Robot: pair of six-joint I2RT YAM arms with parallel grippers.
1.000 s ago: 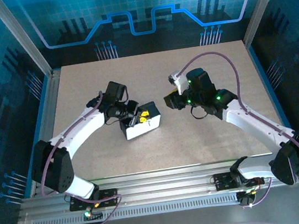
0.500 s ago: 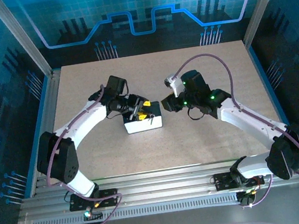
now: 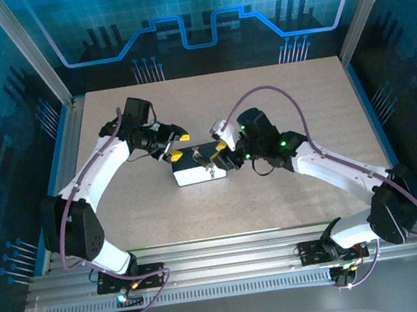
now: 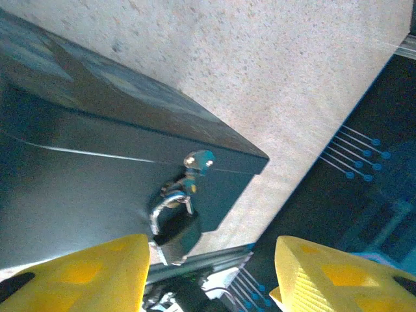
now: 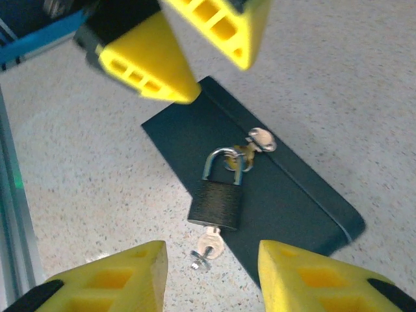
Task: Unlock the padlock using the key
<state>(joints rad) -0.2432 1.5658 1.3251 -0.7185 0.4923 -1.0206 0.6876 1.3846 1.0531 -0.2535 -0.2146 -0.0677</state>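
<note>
The padlock point(image 5: 218, 203) lies flat on the dark box point(image 5: 292, 195), its shackle through the hasp. The key point(image 5: 208, 247) sticks out of its bottom end, pointing straight at the open right hand point(image 5: 211, 273) hovering nearest. The left hand point(image 4: 211, 263), also open, waits opposite. The box sits shut on the bench point(image 5: 325, 78), its contents hidden.

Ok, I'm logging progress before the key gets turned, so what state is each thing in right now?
Dark-lidded white box: closed, silver hasp padlocked.
Black padlock with silver shackle: shackle shut, hooked through the hasp.
Small silver key: in the padlock's keyhole, ungripped.
Left gripper: fingers open, empty.
Right gripper: fingers open, empty.
</note>
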